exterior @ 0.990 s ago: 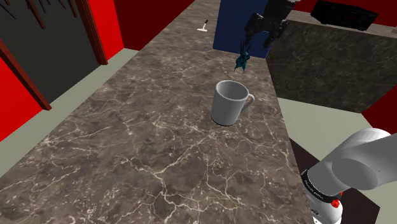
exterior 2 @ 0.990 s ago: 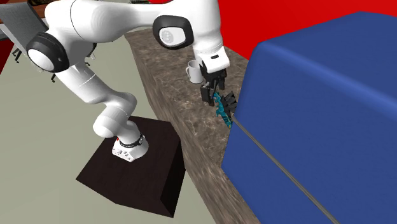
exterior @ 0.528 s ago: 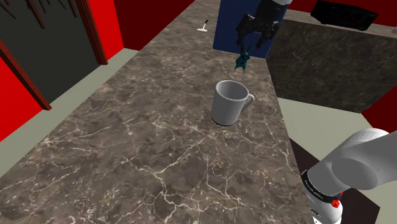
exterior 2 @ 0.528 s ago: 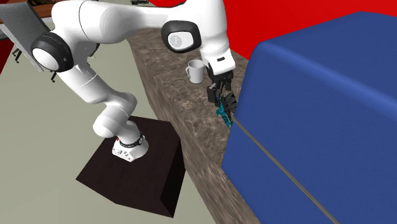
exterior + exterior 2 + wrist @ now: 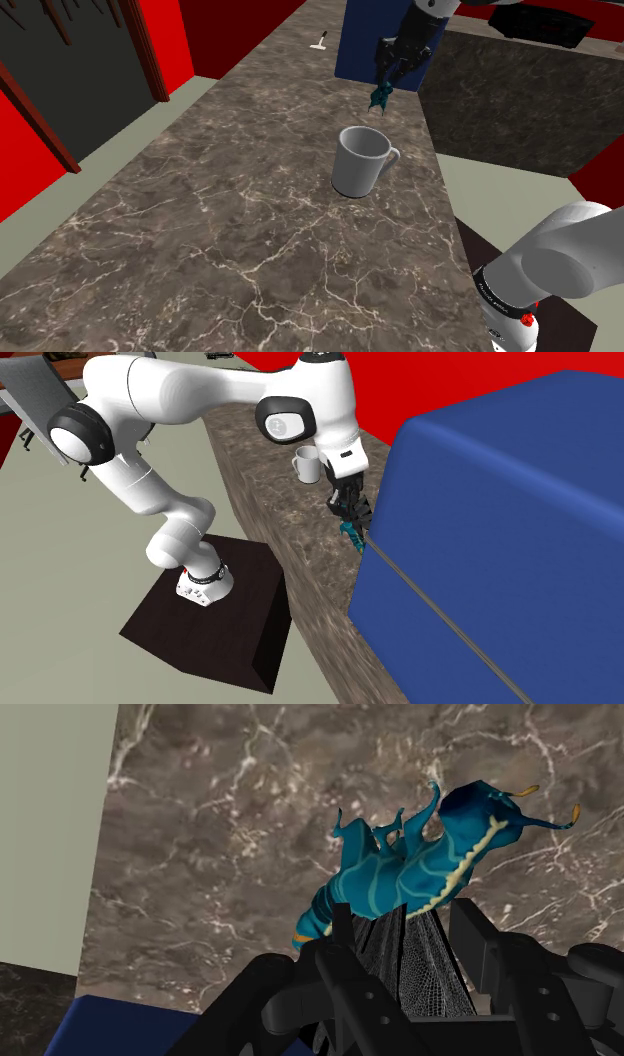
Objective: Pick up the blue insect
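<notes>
The blue insect has a teal-blue striped body, orange tips and dark mesh wings. My gripper is shut on it, the black fingers clasping the wings from both sides above the marble countertop. In the shoulder view the insect lies on the countertop just below the gripper, close in front of the blue box. In the second exterior view the insect sits under the gripper at the counter's edge beside the blue box.
A white mug stands on the countertop a short way from the insect, toward the stand. A dark stone block rises at the shoulder view's right. A small white-handled object lies at the counter's far end.
The fingers, spread wide one second ago, have drawn together onto the insect while the hand turned at the wrist. The insect has stayed where it was.
</notes>
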